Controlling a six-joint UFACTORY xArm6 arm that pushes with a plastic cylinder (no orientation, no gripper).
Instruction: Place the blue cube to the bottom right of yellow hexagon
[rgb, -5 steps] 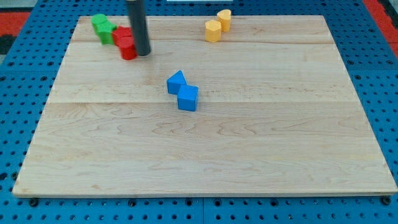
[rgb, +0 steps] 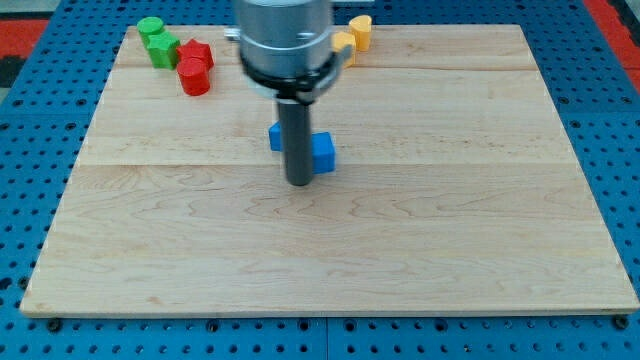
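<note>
On the pale wooden board (rgb: 480, 230), the arm has swung from the red blocks (rgb: 194, 68) so its clawless tip (rgb: 299, 183) touches the blue cube's (rgb: 321, 152) lower left, ready to push toward the yellow hexagon (rgb: 343, 42).

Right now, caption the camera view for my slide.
My tip at the blue cube's lower left edge, yellow blocks far at the view's top.

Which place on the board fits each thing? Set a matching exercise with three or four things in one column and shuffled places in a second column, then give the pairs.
Things:
1. my tip
2. green blocks
3. yellow blocks
4. red blocks

Places:
A. top left corner
B. top edge, right of the arm
C. mid-board, against the blue cube
D. just right of the green pair

Pairs: 1-C, 2-A, 3-B, 4-D
</note>
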